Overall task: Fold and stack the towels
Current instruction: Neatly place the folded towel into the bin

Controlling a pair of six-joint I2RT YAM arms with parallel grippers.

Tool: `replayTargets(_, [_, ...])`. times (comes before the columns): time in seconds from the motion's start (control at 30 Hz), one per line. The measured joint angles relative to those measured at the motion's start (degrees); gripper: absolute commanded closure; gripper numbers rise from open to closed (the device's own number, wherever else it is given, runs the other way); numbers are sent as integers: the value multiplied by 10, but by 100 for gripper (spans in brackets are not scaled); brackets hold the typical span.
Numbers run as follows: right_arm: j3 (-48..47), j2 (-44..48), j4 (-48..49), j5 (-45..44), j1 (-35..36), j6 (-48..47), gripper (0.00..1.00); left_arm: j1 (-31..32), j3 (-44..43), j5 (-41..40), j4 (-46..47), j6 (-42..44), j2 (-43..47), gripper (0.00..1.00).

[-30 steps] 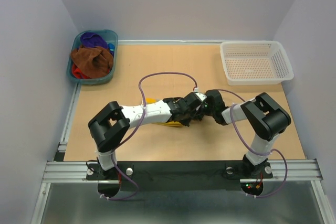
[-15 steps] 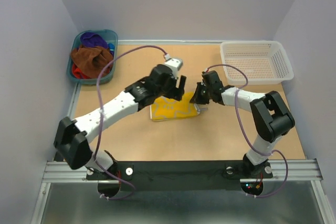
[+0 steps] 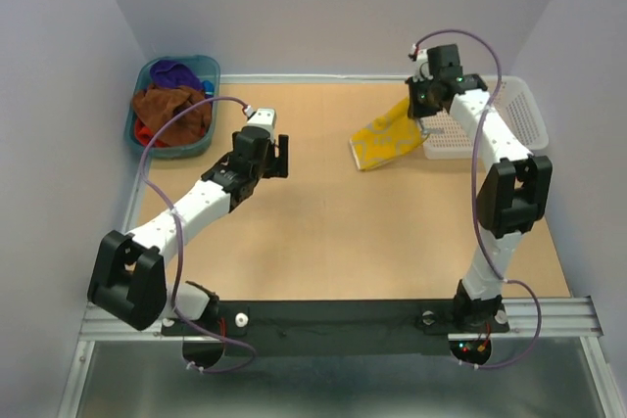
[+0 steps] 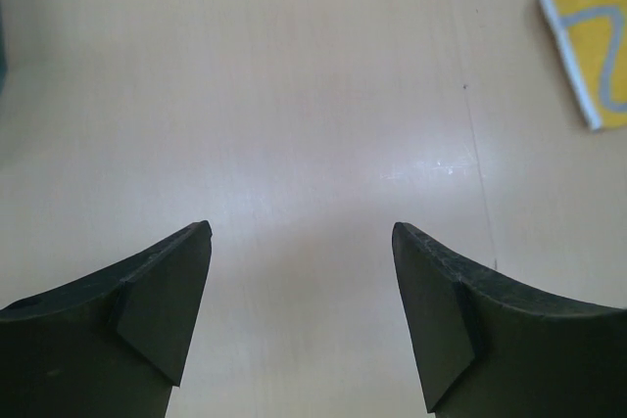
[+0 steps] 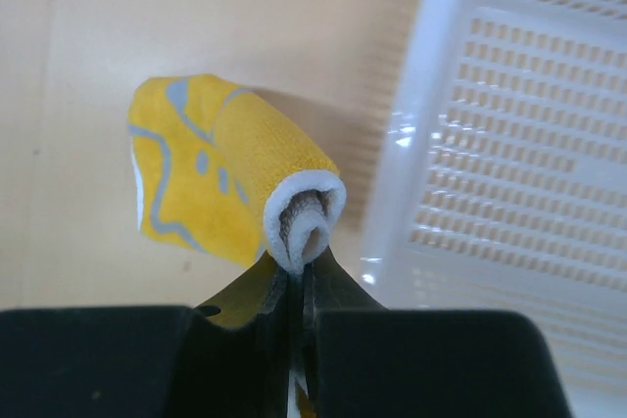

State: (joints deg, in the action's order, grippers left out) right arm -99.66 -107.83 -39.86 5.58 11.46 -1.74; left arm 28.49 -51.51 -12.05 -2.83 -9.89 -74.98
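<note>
- The right gripper (image 3: pixel 423 110) has gone from the middle of the table (image 3: pixel 323 232) to its far right corner, taking the yellow towel (image 3: pixel 384 141) with it.
- Half a second ago that towel lay flat and folded at the table's centre. Now it hangs slanting from the right gripper, just beside the left wall of the basket (image 3: pixel 509 124).
- Whether its lower edge touches the table cannot be told.
- In the right wrist view, the right gripper's (image 5: pixel 302 281) jaws are pressed together on a rolled white-backed edge of the yellow towel (image 5: pixel 220 173), with the basket (image 5: pixel 509 144) close on the right.
- The left gripper (image 3: pixel 277 156) has moved away from the towel to the left half of the table, nearer the tub (image 3: pixel 214 95).
- A second ago its jaws were nearly closed. Now they stand wide apart and hold nothing.
- In the left wrist view the left gripper (image 4: pixel 302 242) has bare table between its fingers, with a corner of the yellow towel (image 4: pixel 593 36) at the upper right edge.
- Count: two grippers, one white mesh basket, one teal tub.
- Count of towels: one yellow towel out of the tub.
- In the tub lie a brown towel (image 3: pixel 171 110) on top, a purple towel (image 3: pixel 174 72) behind it and a red towel (image 3: pixel 143 134) at the near edge.
- A scrap of blue also shows in the tub, and the heap hides whether more lie beneath.
</note>
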Motion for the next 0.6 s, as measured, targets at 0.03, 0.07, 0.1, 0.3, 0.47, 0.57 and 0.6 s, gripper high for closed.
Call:
replayTargets(0.03, [-21,-10,-12,0,-14,-10,99,0,0,-4,5,0,-7,14])
replayTargets(0.07, [-55,-26,-31,5,-30,-31,100,0,0,-7,8,0,-12,14])
replayTargets(0.1, [-80,-37,-47,5,-43,-47,100,0,0,-11,10,0,-17,14])
replayTargets(0.3, [-174,-90,-112,6,-95,-115,100,-2,2,-17,31,0,-47,15])
replayTargets(0.47, [-228,-126,-131,-19,-127,-161,100,-4,6,-15,53,0,-66,15])
replayTargets(0.57, [-246,-147,-130,-64,-145,-188,100,-4,12,-14,64,0,-79,15])
replayTargets(0.6, [-249,-154,-129,-74,-149,-195,100,-4,13,-13,65,0,-86,15])
